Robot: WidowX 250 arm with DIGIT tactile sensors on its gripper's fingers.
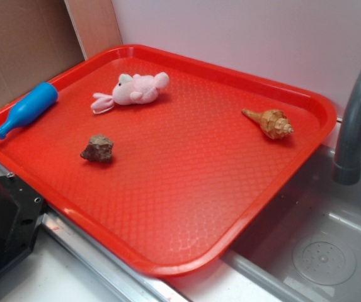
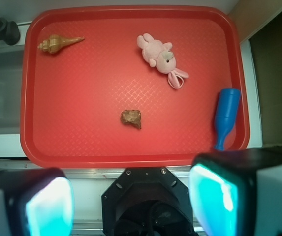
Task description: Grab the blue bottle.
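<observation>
Blue bottle (image 2: 227,116) is seen lying on its side against the red tray's (image 2: 131,160) right rim, neck toward the gripper (image 2: 131,201), ahead and right of it. Jaws are held wide apart, nothing gripped.

The blue bottle (image 2: 226,117) lies against the red tray's (image 2: 131,160) raised side rim, so that flank is blocked. Its inner side is open; the pink plush toy (image 2: 160,58) is near, while the rock (image 2: 131,118) and seashell (image 2: 57,44) lie well apart.
</observation>
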